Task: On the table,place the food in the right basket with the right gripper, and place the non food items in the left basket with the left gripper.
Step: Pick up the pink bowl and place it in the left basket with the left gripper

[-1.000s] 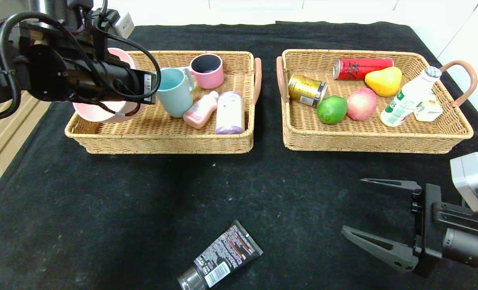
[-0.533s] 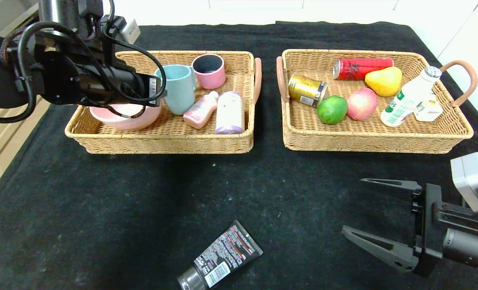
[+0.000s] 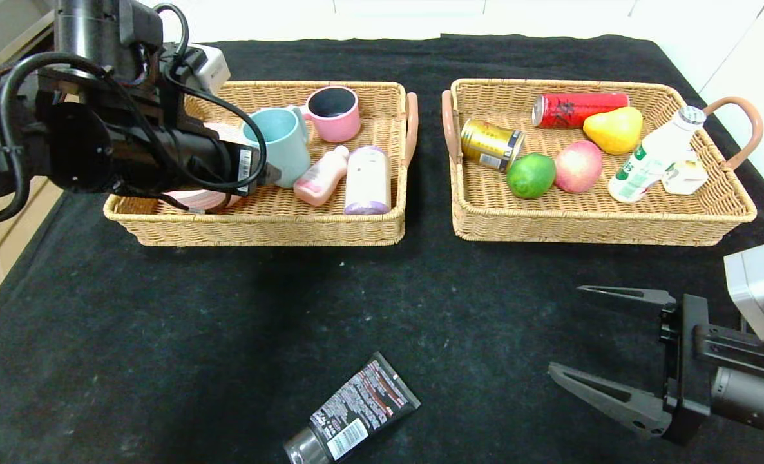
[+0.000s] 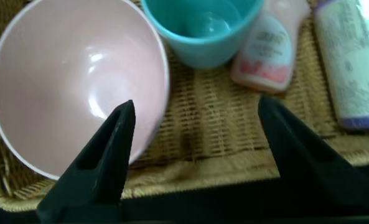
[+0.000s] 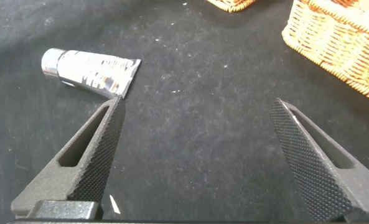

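Note:
The pink bowl (image 4: 66, 74) sits upright in the left basket (image 3: 266, 229), mostly hidden behind my left arm in the head view. My left gripper (image 4: 195, 102) hangs open just above the basket's near wall, one finger over the bowl's rim and nothing between its fingers. The pale pink bottle (image 3: 321, 175) lies in the same basket. Lime (image 3: 531, 175), peach (image 3: 578, 167) and white bottle (image 3: 652, 158) lie in the right basket (image 3: 588, 229). The black tube (image 3: 356, 412) lies on the table near the front edge. My right gripper (image 3: 565, 328) stands open and empty to its right.
The left basket also holds a teal mug (image 3: 279, 145), a pink mug (image 3: 334, 113) and a lavender bottle (image 3: 367, 180). A gold can (image 3: 490, 145), a red can (image 3: 578, 108), a yellow pear (image 3: 614, 129) and a small carton (image 3: 683, 175) lie in the right basket.
My left gripper has opened and let go of the pink bowl, which dropped from tilted in the air to resting in the left basket. The right arm has not moved.

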Robot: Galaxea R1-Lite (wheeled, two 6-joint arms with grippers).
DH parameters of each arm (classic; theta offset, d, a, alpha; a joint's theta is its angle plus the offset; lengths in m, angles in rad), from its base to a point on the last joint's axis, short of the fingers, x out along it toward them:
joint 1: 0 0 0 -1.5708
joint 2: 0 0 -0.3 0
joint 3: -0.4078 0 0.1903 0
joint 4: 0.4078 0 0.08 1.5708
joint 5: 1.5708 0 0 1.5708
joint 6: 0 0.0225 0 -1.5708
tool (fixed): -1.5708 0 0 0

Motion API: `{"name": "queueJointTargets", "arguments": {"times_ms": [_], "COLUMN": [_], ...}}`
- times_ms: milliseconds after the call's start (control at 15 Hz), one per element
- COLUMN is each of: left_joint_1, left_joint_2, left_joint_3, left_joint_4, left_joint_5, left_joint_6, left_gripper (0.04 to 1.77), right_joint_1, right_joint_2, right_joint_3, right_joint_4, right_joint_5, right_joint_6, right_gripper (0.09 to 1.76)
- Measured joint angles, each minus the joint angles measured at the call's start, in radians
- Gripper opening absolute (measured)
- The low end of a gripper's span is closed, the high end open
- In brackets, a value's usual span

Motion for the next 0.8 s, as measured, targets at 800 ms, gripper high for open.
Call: {"name": "queueJointTargets", "arguments": {"times_ms": [800], "left_joint_1": [-0.309], "left_joint_2": [-0.22], "left_joint_3": [0.388], "left_joint_4": [0.006], "left_joint_5": [-0.02], "left_joint_6": [0.003], "left_gripper": [1.66], "right_joint_1": [0.008], "right_joint_2": [-0.013], "right_joint_3": [0.007], "right_joint_4": [0.001], "right_joint_5": [0.0], "right_joint_6": [-0.001], "right_gripper": [1.71]}}
